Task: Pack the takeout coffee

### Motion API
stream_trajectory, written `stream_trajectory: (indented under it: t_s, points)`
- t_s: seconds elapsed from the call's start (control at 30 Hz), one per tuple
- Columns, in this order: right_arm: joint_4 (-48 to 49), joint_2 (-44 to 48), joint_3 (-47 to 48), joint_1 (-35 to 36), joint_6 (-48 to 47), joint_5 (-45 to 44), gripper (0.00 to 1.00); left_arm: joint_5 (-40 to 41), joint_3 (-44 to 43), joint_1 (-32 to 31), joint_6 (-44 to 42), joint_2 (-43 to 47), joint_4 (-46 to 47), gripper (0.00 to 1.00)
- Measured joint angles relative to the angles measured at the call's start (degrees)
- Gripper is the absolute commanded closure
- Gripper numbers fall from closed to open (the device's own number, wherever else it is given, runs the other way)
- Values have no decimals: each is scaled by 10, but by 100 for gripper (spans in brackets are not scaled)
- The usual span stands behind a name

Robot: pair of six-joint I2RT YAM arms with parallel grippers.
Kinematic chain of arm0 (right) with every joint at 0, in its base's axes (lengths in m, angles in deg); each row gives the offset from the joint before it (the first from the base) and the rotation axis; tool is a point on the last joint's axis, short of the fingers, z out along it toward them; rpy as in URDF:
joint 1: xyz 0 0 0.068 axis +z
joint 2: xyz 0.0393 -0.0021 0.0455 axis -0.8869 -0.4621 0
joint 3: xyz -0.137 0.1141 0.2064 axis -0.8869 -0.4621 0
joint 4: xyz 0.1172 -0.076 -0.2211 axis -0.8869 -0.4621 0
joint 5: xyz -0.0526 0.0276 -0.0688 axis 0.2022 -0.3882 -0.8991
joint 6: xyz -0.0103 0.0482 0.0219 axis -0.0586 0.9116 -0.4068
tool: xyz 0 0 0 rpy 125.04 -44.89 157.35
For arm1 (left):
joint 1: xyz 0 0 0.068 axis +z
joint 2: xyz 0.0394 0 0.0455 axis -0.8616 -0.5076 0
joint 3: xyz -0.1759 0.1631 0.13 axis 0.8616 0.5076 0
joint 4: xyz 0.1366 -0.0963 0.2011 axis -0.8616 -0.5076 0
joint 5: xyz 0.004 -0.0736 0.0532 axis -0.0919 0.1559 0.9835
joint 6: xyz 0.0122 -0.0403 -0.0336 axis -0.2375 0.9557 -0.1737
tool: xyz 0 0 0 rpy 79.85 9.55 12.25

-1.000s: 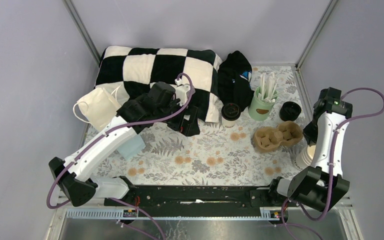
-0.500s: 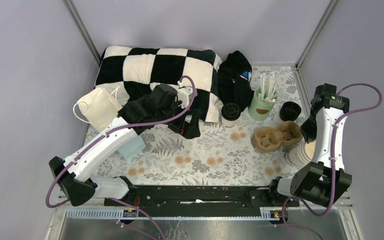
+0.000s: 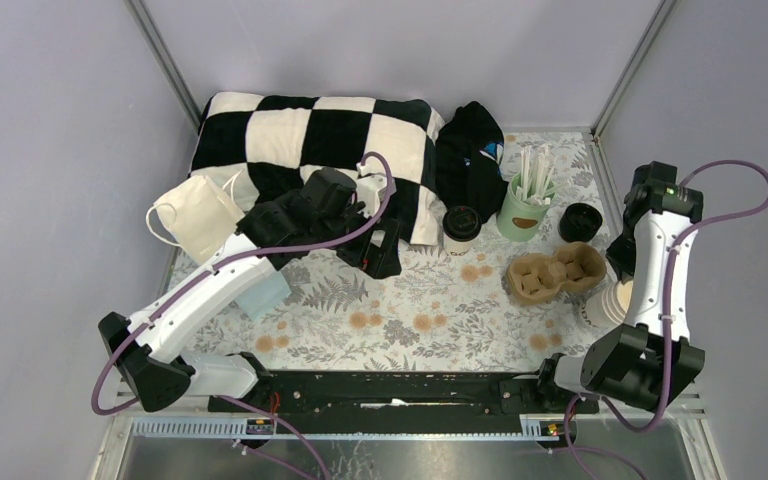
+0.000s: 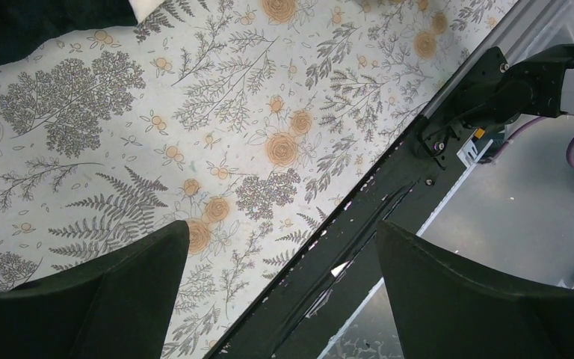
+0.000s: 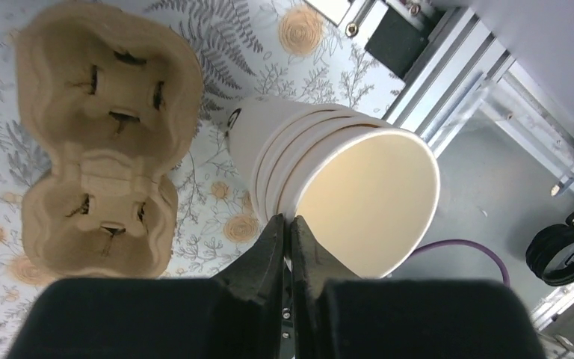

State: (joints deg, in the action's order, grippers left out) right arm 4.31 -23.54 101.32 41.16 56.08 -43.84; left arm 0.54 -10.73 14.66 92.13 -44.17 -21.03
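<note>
A takeout coffee point(image 3: 461, 228), a white cup under a black lid, stands at the back of the floral mat, well apart from both grippers. My right gripper point(image 5: 288, 221) point(image 3: 612, 288) is shut on the rim of a stack of open white paper cups point(image 5: 344, 168) point(image 3: 597, 306). The stack leans over at the mat's right edge, beside the brown pulp carrier point(image 5: 105, 142) point(image 3: 555, 272). My left gripper point(image 4: 282, 224) point(image 3: 375, 250) hangs open over the mat point(image 4: 217, 97) with nothing between its fingers.
A mint-green cup of white sticks point(image 3: 524, 205) and a round black lid point(image 3: 580, 222) stand behind the carrier. A checkered cushion point(image 3: 320, 150), black cloth point(image 3: 470, 155) and cream bag point(image 3: 195, 215) fill the back left. The black base rail point(image 4: 389, 202) runs along the near edge.
The right arm has shifted slightly and the cup stack in its grip still leans over. The left arm has not moved.
</note>
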Motion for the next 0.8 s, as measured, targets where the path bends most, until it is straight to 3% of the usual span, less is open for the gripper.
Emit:
stream_trajectory:
  t_s: [0.33,0.5,0.8]
  points:
    - [-4,-5,12,24,16,-6,100,-1,-5,-2,0,-4,1,1]
    - [-3,-7,-23,48,23,29,100,-1,-5,-2,0,-6,1,1]
    - [-24,72,-83,125,30,115,100,-38,-25,13,25,-39,11,1]
